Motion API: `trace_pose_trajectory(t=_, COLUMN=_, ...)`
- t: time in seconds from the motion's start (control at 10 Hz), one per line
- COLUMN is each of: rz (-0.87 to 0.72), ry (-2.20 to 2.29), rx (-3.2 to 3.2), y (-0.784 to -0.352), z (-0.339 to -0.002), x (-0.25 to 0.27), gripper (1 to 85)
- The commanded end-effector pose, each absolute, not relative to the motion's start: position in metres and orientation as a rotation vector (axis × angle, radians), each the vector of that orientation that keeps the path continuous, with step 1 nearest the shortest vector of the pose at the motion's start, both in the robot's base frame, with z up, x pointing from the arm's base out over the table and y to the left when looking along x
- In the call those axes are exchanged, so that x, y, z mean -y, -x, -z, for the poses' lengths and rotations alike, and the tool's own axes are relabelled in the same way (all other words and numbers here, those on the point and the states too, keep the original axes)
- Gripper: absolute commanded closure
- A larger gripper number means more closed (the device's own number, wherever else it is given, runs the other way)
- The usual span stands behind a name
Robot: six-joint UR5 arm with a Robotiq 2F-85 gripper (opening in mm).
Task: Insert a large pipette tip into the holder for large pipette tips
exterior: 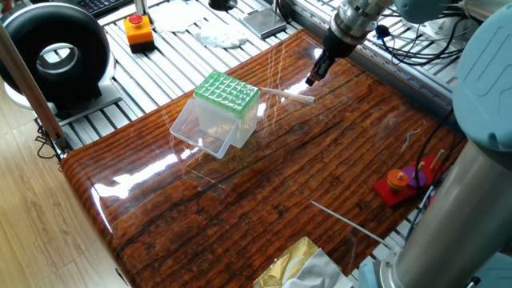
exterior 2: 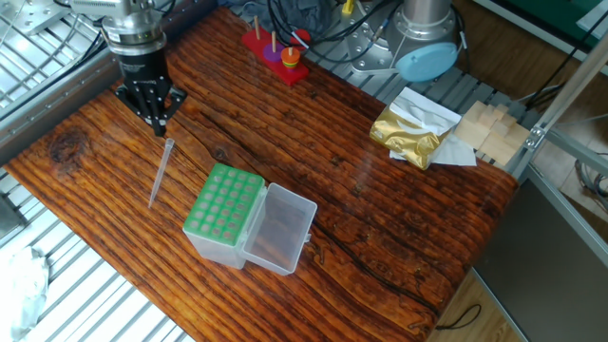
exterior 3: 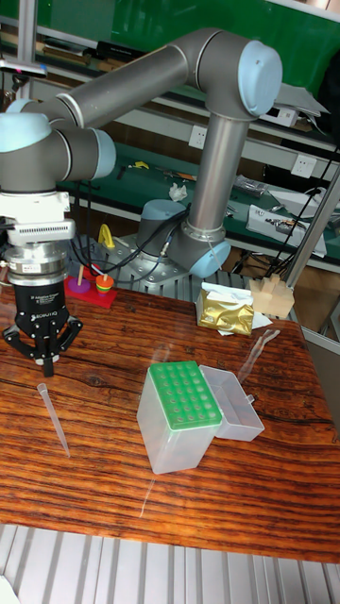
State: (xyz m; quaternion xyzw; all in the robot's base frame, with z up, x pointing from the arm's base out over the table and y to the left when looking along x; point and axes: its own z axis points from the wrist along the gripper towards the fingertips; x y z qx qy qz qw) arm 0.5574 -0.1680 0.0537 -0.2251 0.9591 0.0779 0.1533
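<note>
Below jaws (exterior 3: 42,366) | large pipette tip (exterior 3: 53,418) flat on table (exterior 3: 189,500), untouched

You see all 3 views evenly and brightly lit from overhead. In one fixed view, the glossy worktop (exterior: 264,184) carries broad white glare streaks near its left edge and beside the holder for large pipette tips (exterior: 218,114), whose clear lid partly washes out. In the other fixed view the wood grain reads matte, with little glare. In the tall fixed view, the end effector (exterior 3: 43,361) casts only a faint, soft shadow. Focus is sharp throughout; the large pipette tip (exterior 2: 161,171) stays thin and low in contrast.
</note>
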Motion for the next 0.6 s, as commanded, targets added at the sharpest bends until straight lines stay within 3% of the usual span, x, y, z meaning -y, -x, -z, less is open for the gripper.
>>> trace_pose_trajectory(t=0.0, rz=-0.225, ry=0.588, rx=-2.747, y=-0.5687, z=-0.0434, x=0.1626, gripper=84.7)
trace_pose_trajectory(t=0.5, rz=-0.249, ry=0.584, rx=-2.735, y=-0.5722, z=-0.0355, x=0.1651, gripper=84.7)
